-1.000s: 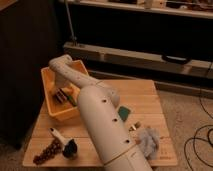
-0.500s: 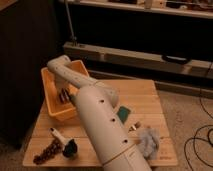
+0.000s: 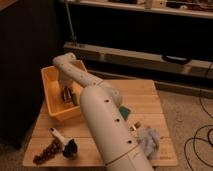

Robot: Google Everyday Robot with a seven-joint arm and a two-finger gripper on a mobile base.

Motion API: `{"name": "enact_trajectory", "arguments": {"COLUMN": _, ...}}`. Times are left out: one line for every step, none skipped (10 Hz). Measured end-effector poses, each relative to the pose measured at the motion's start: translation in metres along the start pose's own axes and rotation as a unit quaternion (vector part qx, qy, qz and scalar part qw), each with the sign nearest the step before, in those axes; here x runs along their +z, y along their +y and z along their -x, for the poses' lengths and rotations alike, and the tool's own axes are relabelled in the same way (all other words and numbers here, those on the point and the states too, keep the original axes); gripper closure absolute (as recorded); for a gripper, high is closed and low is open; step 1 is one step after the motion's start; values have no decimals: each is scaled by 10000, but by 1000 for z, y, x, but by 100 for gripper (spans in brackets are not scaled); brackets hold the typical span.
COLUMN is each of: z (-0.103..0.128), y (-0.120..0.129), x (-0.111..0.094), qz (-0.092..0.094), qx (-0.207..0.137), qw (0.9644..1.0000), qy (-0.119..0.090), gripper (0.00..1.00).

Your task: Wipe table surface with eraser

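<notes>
Warm, dim indoor light falls from above, brightest on the white arm (image 3: 107,125) and the wooden table (image 3: 142,95). The top of the frame and its left edge sink into near-black. The gripper (image 3: 67,93), down inside the yellow bin (image 3: 62,114) at centre left, sits in shade. Everything looks soft and grainy.

A robot lab is shown by cables (image 3: 190,142) on the floor (image 3: 182,112) and the claw (image 3: 67,94) held inside the bench's (image 3: 142,97) yellow bin (image 3: 48,87).
</notes>
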Motion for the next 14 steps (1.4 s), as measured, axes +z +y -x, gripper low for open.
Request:
{"name": "enact_trajectory", "arguments": {"z": -4, "y": 4, "x": -18, "qz": -130, "qx": 79, "qw": 9999, "qy": 78, "gripper": 100}}
{"name": "enact_trajectory", "arguments": {"z": -8, "y": 9, "x": -37, "qz": -213, "qx": 136, "qw": 9996, "qy": 158, "gripper": 100}}
{"name": "enact_trajectory", "arguments": {"z": -11, "y": 15, "x": -62, "qz": -289, "qx": 189, "qw": 9991, "qy": 240, "gripper": 100}}
{"name": "enact_trajectory", "arguments": {"z": -14, "y": 23, "x": -96, "qz": -363, "qx": 211, "qw": 9986, "qy": 330, "gripper": 100}}
{"name": "enact_trajectory", "arguments": {"z": -15, "y": 28, "x": -117, "qz": -406, "qx": 218, "qw": 9982, "qy": 371, "gripper": 100}}
{"name": "enact_trajectory", "arguments": {"z": -13, "y": 44, "x": -140, "qz": -437, "qx": 261, "qw": 9979, "qy": 402, "gripper": 100}}
{"name": "enact_trajectory", "arguments": {"z": -11, "y": 65, "x": -157, "qz": -434, "qx": 333, "qw": 9976, "qy": 432, "gripper": 100}}
{"name": "enact_trajectory", "arguments": {"z": -10, "y": 90, "x": -169, "qz": -384, "qx": 441, "qw": 9974, "qy": 421, "gripper": 100}}
{"name": "enact_trajectory", "arguments": {"z": -8, "y": 107, "x": -176, "qz": -352, "qx": 542, "qw": 9971, "qy": 412, "gripper": 100}}
{"name": "enact_trajectory", "arguments": {"z": -1, "y": 133, "x": -179, "qz": -315, "qx": 700, "qw": 9963, "qy": 375, "gripper": 100}}
{"name": "enact_trajectory", "arguments": {"z": 7, "y": 155, "x": -182, "qz": -294, "qx": 895, "qw": 9949, "qy": 358, "gripper": 100}}
{"name": "enact_trajectory", "arguments": {"z": 16, "y": 175, "x": -181, "qz": -272, "qx": 1070, "qw": 9933, "qy": 338, "gripper": 100}}
{"name": "enact_trajectory", "arguments": {"z": 26, "y": 197, "x": -179, "qz": -238, "qx": 1281, "qw": 9910, "qy": 306, "gripper": 100}}
{"name": "enact_trajectory", "arguments": {"z": 37, "y": 217, "x": -170, "qz": -155, "qx": 1498, "qw": 9883, "qy": 246, "gripper": 100}}
